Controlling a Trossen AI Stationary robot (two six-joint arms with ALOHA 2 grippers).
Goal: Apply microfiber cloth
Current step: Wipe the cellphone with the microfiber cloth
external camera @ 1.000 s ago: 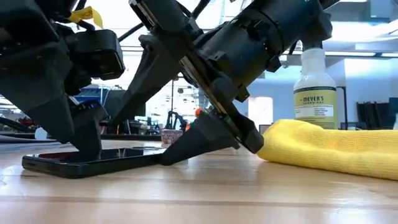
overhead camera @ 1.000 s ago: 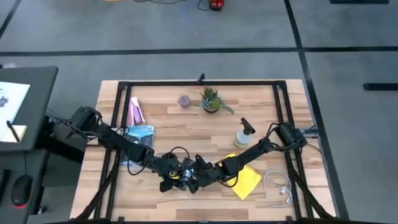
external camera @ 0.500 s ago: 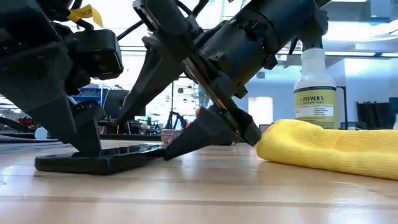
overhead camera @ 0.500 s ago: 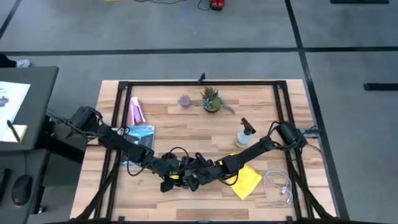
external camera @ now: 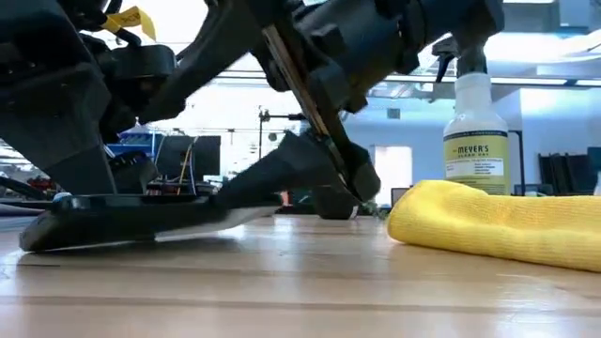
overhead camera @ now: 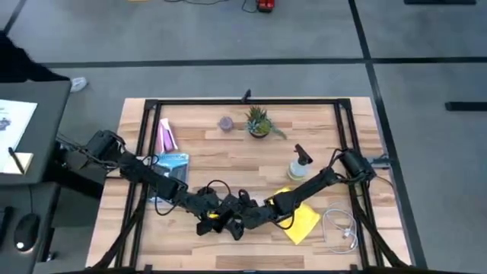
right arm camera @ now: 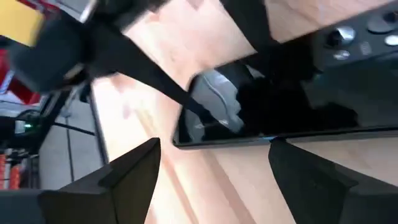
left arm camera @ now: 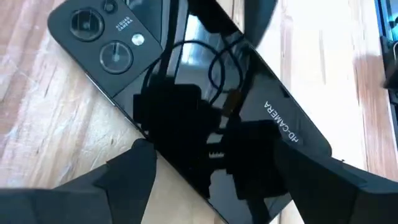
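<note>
A black smartphone (left arm camera: 205, 112) lies back up, camera lenses showing, near the table's front middle. In the high view both grippers hide it. My left gripper (left arm camera: 217, 158) stands over it with one finger at a long side and the other over the end away from the lenses. My right gripper (right arm camera: 214, 149) is open and reaches in from the right, level with the phone's end (external camera: 272, 207). The yellow microfiber cloth (overhead camera: 303, 221) lies bunched on the wood just right of the grippers, beside my right arm and touched by neither gripper (external camera: 498, 221). My left gripper is open over the smartphone, one finger (left arm camera: 134, 168) at one long edge and the other over the end away from the lenses. The fingers come from above, slanting down. My right gripper's finger (external camera: 282, 174) overlaps the phone's end nearest the cloth; whether it touches, I cannot tell.
A spray bottle (overhead camera: 298, 166) stands behind the cloth. A potted plant (overhead camera: 258, 122) and a small round thing (overhead camera: 226, 122) are at the far middle, a pink packet (overhead camera: 165, 137) and a blue-and-white packet (overhead camera: 171, 166) at the left, and a white cable (overhead camera: 341, 228) at the front right.
The smartphone has shifted under the grippers. In the low view it now looks larger and tilted, with its cloth-side end raised. My right gripper has swung up and farther over that end. The cloth has stayed where it was.
</note>
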